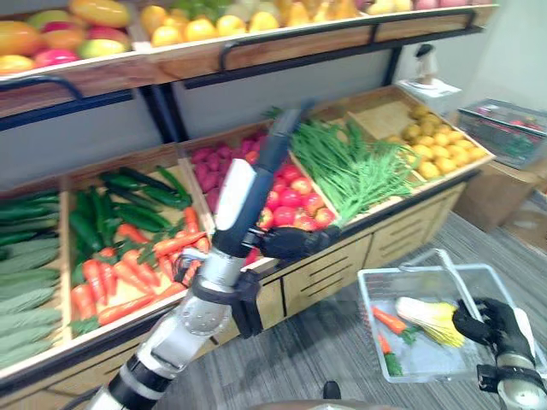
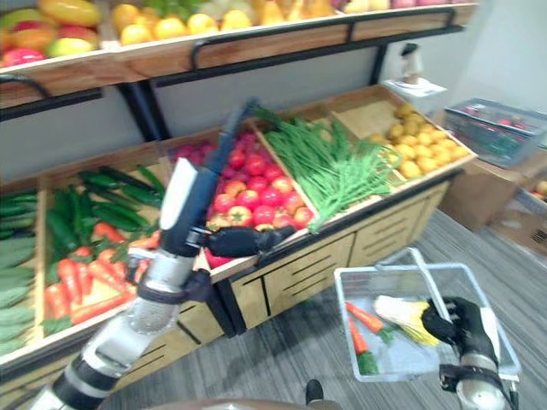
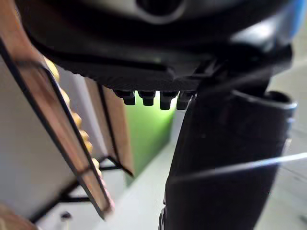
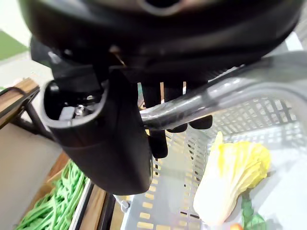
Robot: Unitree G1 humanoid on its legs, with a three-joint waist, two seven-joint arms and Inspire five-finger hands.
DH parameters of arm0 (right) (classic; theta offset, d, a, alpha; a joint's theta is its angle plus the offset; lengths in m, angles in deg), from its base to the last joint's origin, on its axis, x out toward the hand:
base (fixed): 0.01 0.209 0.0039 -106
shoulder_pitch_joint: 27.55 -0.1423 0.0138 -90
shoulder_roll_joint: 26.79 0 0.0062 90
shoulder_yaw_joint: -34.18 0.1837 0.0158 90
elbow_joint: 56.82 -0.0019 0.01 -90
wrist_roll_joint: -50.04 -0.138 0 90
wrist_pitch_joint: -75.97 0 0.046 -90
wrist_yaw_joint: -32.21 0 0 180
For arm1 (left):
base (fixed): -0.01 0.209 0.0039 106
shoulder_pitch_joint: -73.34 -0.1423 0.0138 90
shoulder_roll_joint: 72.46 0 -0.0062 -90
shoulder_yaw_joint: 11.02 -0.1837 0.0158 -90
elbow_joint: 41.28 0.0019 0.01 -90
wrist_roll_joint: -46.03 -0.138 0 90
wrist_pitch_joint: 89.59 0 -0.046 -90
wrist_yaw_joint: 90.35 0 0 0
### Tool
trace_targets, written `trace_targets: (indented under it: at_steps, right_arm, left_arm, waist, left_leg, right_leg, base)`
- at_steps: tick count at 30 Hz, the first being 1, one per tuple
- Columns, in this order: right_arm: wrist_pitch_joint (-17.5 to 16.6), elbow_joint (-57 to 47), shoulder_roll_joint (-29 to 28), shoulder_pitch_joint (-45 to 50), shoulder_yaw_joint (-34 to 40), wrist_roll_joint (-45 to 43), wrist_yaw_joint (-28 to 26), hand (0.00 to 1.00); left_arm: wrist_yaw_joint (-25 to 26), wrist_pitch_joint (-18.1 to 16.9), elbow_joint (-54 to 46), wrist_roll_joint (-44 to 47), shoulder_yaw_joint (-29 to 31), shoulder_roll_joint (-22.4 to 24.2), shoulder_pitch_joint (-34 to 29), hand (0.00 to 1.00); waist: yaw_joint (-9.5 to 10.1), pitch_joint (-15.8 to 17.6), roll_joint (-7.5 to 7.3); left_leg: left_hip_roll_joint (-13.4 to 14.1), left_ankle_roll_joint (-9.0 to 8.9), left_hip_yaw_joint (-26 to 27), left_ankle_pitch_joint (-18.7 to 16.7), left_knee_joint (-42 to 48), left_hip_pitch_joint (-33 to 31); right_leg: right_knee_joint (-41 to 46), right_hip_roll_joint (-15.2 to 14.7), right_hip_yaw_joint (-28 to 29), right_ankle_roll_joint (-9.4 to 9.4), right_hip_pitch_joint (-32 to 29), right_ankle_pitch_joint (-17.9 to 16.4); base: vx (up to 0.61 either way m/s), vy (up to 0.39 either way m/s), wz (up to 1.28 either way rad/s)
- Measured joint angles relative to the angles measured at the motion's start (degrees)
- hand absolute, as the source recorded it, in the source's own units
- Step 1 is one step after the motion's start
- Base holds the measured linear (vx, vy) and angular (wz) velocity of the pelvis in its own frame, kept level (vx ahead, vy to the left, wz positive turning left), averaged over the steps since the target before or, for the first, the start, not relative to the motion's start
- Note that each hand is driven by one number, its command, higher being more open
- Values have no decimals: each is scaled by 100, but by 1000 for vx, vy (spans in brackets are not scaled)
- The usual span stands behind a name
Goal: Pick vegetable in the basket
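My right hand (image 1: 493, 325) is shut on the grey metal handle (image 4: 217, 97) of a clear plastic basket (image 1: 373, 284) held low at the right, over the floor. In the basket lie a yellow-white cabbage (image 1: 430, 317) and two carrots (image 1: 389, 320). My left hand (image 1: 297, 242) hovers with straight, empty fingers over the front edge of the tomato bin (image 1: 293, 198) on the wooden produce stand. To its left lie carrots (image 1: 128, 273) and dark green cucumbers (image 1: 128, 205). To its right lie long green stalks (image 1: 355, 166).
Yellow round produce (image 1: 440, 141) fills the stand's right bin, pale cucumbers (image 1: 26, 265) the far left one. A fruit shelf (image 1: 214, 34) runs above. A grey crate (image 1: 506, 128) on a cardboard box (image 1: 491, 192) stands at the right. Grey floor (image 1: 325, 342) lies before the stand.
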Motion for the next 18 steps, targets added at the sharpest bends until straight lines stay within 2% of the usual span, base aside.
trace_targets:
  at_steps: [4, 7, 9, 10, 12, 14, 18]
  right_arm:
    - [78, 356, -257, 37, 471, -208, 473, 0]
    - [112, 782, -509, -47, 826, -369, 785, 0]
    - [161, 1115, -629, -152, 1068, -403, 1063, 0]
    - [183, 1169, -657, -160, 1108, -428, 1120, 0]
    - [278, 1308, -856, -118, 1236, -441, 1363, 0]
    - [323, 1314, -1079, -96, 1237, -478, 1509, 0]
    - [321, 1321, -1484, 20, 1232, -477, 1611, 0]
  left_arm:
    - [119, -7, 335, 94, 1134, 298, -732, 100]
    - [545, -11, 975, 95, 1904, 728, -1069, 100]
    - [1128, 14, 1891, 87, 2551, 1096, -1324, 100]
    - [1245, 26, 2183, 85, 2698, 1177, -1366, 100]
    - [1860, 71, 3194, -13, 3133, 1515, -1563, 100]
    - [2210, 99, 3695, -27, 3392, 1721, -1762, 100]
    - [2624, 105, 4668, -101, 3890, 2057, -1910, 100]
  waist:
    - [201, -17, -36]
    - [301, -68, -100]
    - [318, -73, -95]
    - [320, -74, -92]
    - [303, -79, -111]
    - [310, -71, -151]
    - [320, -111, -239]
  left_leg:
    - [-125, 65, -389, 91, -144, -51]
    - [-141, 74, -626, 97, -150, -155]
    - [-177, 107, -770, 174, -219, -171]
    - [-190, 108, -793, 189, -248, -160]
    - [-217, 113, -928, 198, -275, -145]
    - [-240, 117, -948, 196, -312, -91]
    - [-300, 158, -1052, 158, -323, -30]
  right_leg:
    - [-81, -120, -271, 52, 168, -34]
    - [-140, -148, -420, 77, 221, -52]
    - [-141, -166, -506, 98, 245, -83]
    - [-142, -173, -528, 100, 259, -92]
    - [-144, -208, -655, 126, 341, -137]
    - [-148, -231, -687, 140, 396, -156]
    - [-145, -307, -798, 159, 514, -214]
  base:
    - [-35, 1, 50]
    - [-24, -9, 39]
    - [9, -26, 24]
    - [18, -14, 23]
    - [27, -1, 26]
    - [31, 13, 13]
    - [27, 16, 14]
